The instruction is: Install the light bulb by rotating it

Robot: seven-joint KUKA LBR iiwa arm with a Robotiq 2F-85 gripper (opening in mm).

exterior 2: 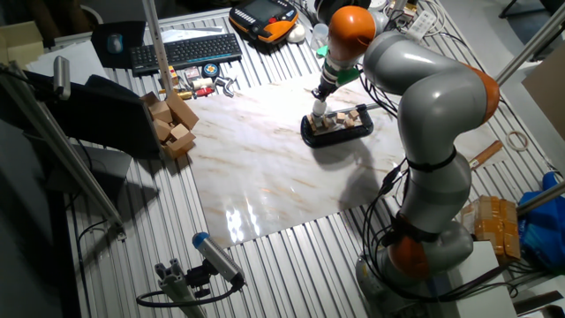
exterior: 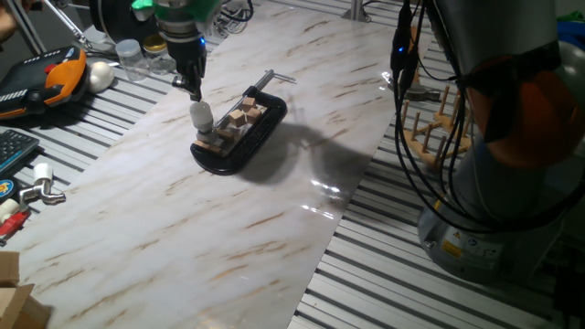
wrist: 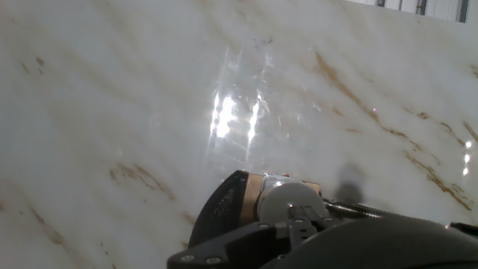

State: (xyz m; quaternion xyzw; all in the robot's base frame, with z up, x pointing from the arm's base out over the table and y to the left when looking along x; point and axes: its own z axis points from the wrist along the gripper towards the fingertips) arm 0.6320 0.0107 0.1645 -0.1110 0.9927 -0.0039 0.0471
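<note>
Light bulb (exterior: pixel 200 114), unlabelled, sits under the claw (exterior: pixel 194 92) on the black clamp (exterior: pixel 239 137).

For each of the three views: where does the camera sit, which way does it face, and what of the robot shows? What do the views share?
One fixed view: high beside the marble board, looking across it at the clamp; the gripper above the bulb and the arm's base show.
The other fixed view: high up, looking down at the table from an adjacent side; the whole arm shows.
Hand view: on the hand, looking down along the fingers at the bulb.
Shared: bulb, clamp and board appear in all three.
</note>
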